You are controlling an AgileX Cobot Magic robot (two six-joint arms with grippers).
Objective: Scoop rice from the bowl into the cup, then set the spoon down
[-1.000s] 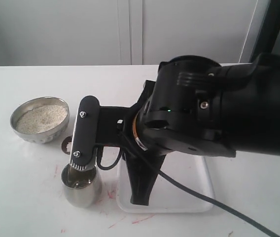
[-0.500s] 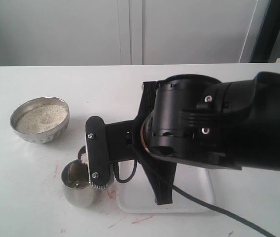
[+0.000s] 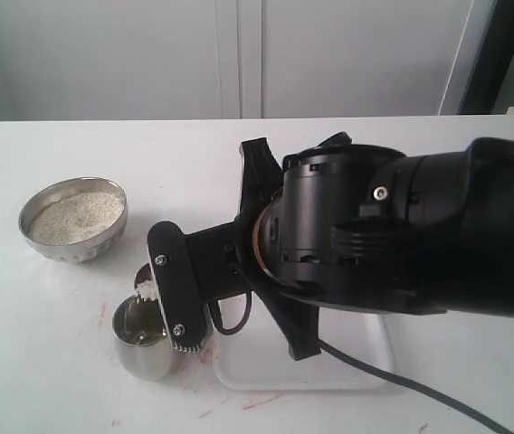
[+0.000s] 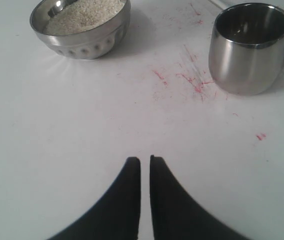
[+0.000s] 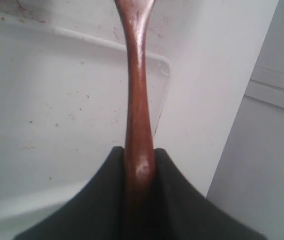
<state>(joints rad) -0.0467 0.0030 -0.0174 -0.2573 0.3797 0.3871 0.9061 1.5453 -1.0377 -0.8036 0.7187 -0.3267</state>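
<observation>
My right fingers (image 5: 98,200) stay clamped on the spoon (image 5: 137,100); I have rolled further, rice (image 3: 146,289) now tipping at the cup (image 3: 148,357)'s twelve o'clock rim.

No readable text, brand, number or sign in any view. Bowl (image 4: 87,42), cup (image 4: 242,65), tray (image 3: 266,371) and arm (image 3: 402,244) carry no legible print. Red marks (image 4: 192,80) on the table (image 4: 57,125) are smears, not characters.
</observation>
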